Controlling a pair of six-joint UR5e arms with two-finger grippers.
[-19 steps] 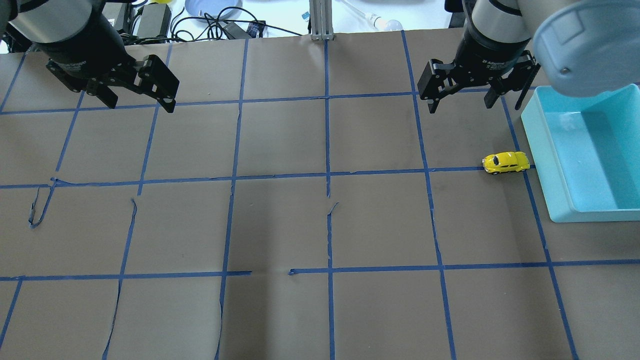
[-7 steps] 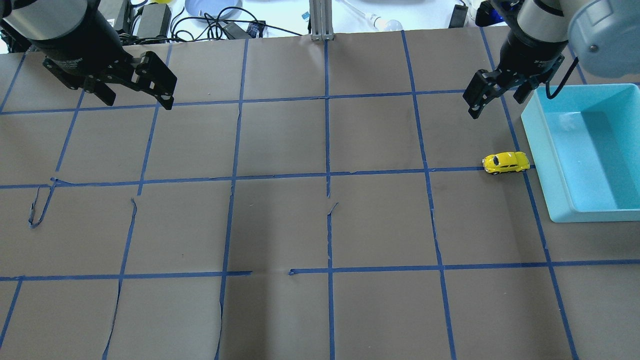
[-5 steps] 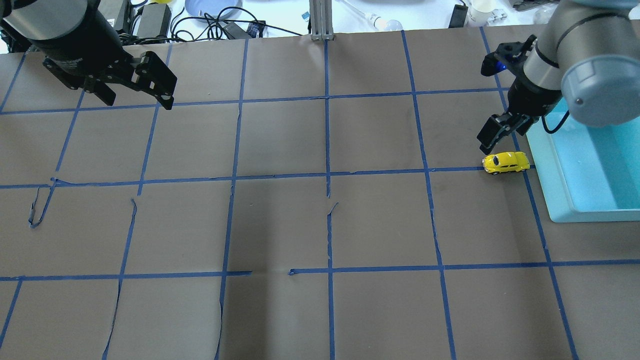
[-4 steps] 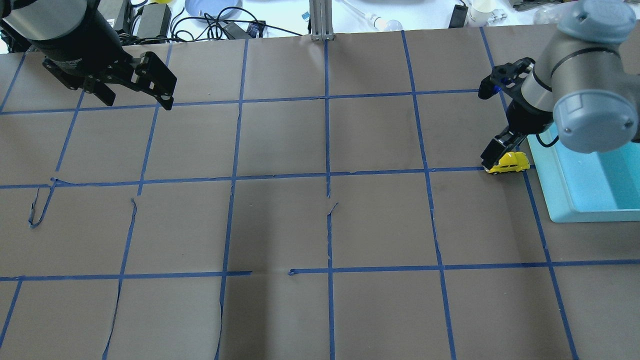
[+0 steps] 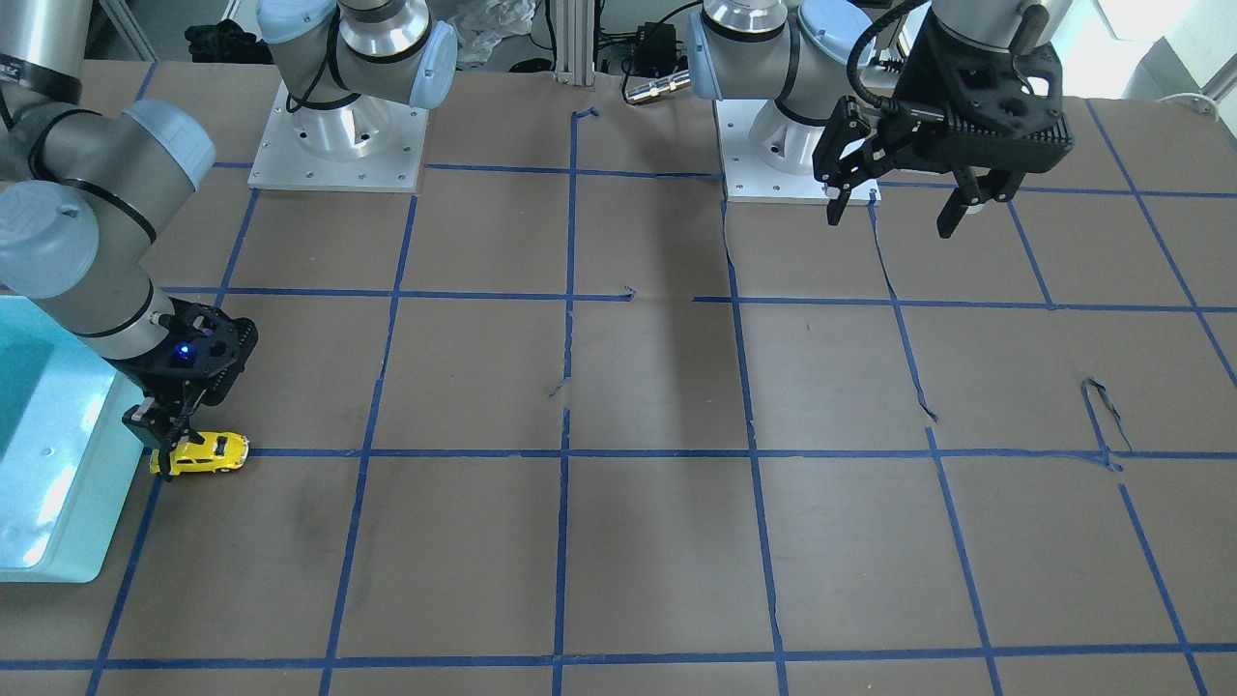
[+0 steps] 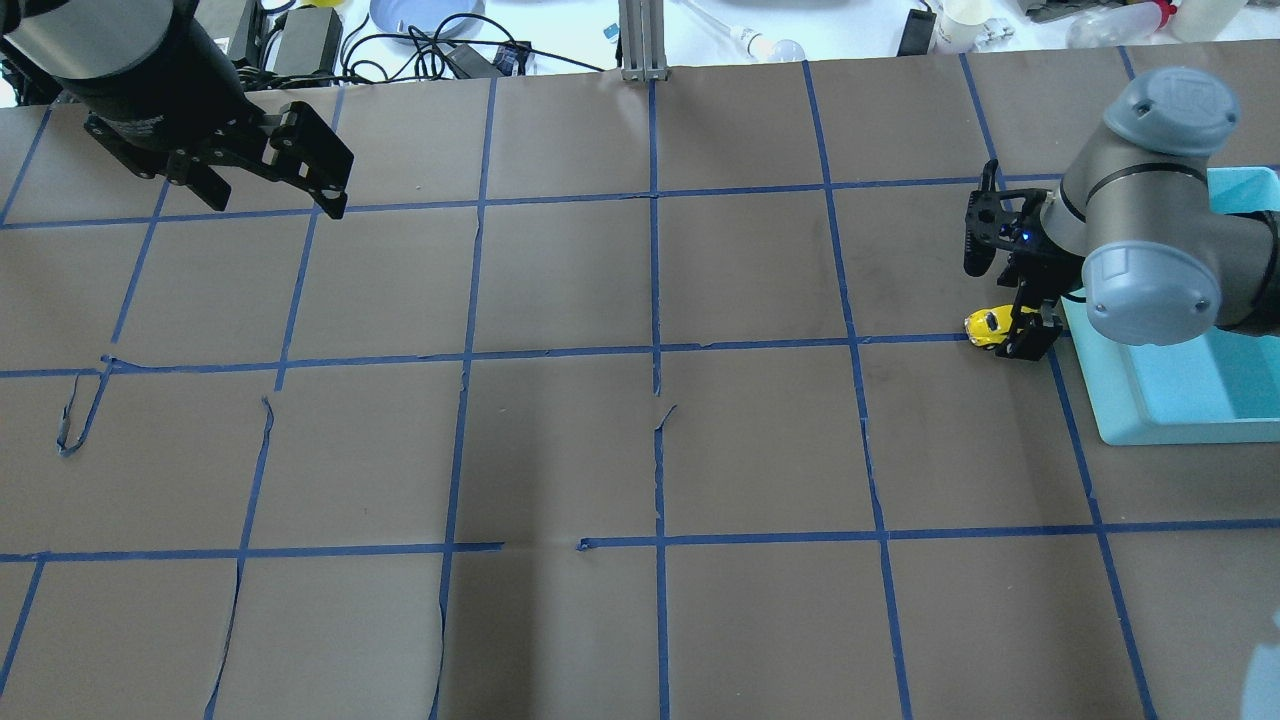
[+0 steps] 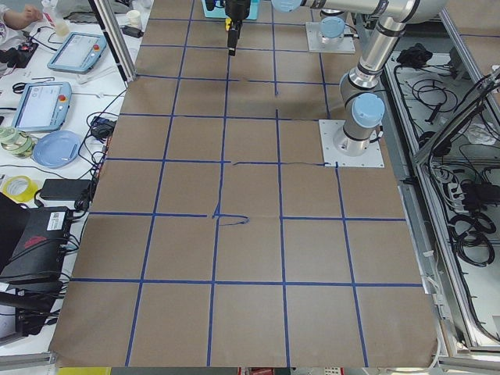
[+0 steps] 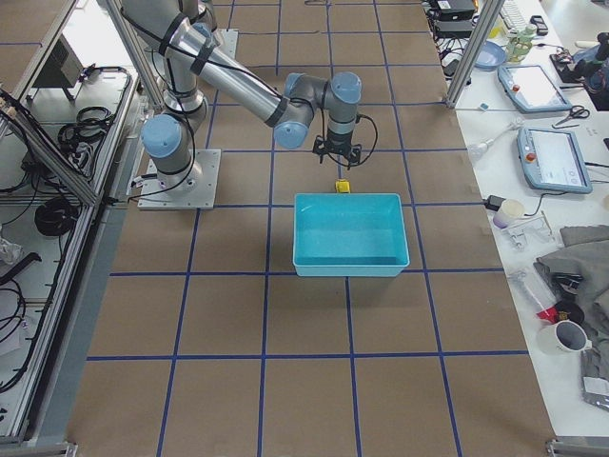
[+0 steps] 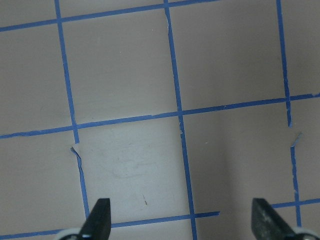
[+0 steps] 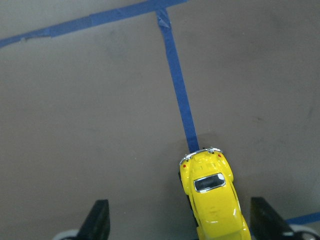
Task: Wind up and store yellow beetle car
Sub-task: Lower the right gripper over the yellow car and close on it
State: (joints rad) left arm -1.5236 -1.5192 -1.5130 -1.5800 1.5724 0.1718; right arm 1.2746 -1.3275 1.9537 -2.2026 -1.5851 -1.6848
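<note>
The yellow beetle car (image 6: 986, 324) stands on the brown table on a blue tape line, just left of the teal bin (image 6: 1150, 425). My right gripper (image 6: 1022, 338) is open and points down over the car. In the right wrist view the car (image 10: 215, 200) lies between the fingertips (image 10: 97, 220), closer to the right-hand one and touching neither. The front-facing view shows the car (image 5: 208, 452) under the same gripper (image 5: 164, 447). My left gripper (image 6: 275, 200) is open and empty, high over the far left of the table, and shows only taped table in its wrist view (image 9: 182, 225).
The teal bin (image 5: 48, 541) is open-topped and holds no objects; it stands on the right part of the table beside the car. The brown table (image 6: 650, 450) carries a grid of blue tape, torn in places. Cables and clutter lie beyond the far edge.
My right arm has swung down from the back of the table to the car, and its open gripper now straddles it. The car and my left arm have not moved.
</note>
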